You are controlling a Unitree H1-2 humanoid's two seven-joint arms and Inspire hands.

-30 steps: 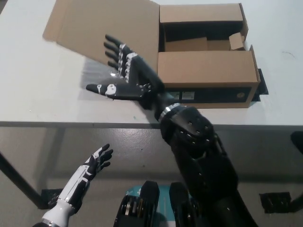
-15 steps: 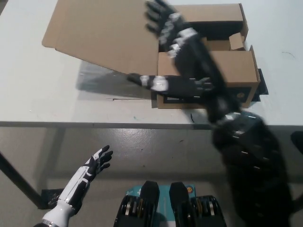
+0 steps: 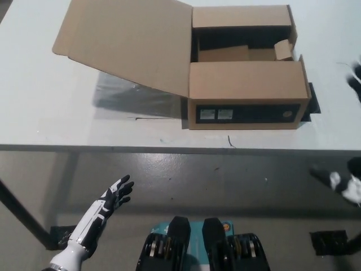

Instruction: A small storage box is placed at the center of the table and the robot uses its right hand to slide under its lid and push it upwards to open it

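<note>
I see the storage box (image 3: 246, 93), a brown cardboard carton, sitting on the white table (image 3: 51, 118) well ahead of my right hand (image 3: 345, 185) and off to its left, with its dark front face and two small labels turned toward me. Its big lid (image 3: 127, 42) stands swung open, leaning out to the box's left side and casting a shadow on the tabletop, while a smaller flap lies across the front half of the box and the rear half is open. My right hand shows only as a blurred black-and-white sliver at the picture's right edge, fingers above the table's near edge and thumb below it — I cannot tell whether it is spread or closed. My white left hand (image 3: 113, 199) rests low, below the table edge, fingers spread and holding nothing.
</note>
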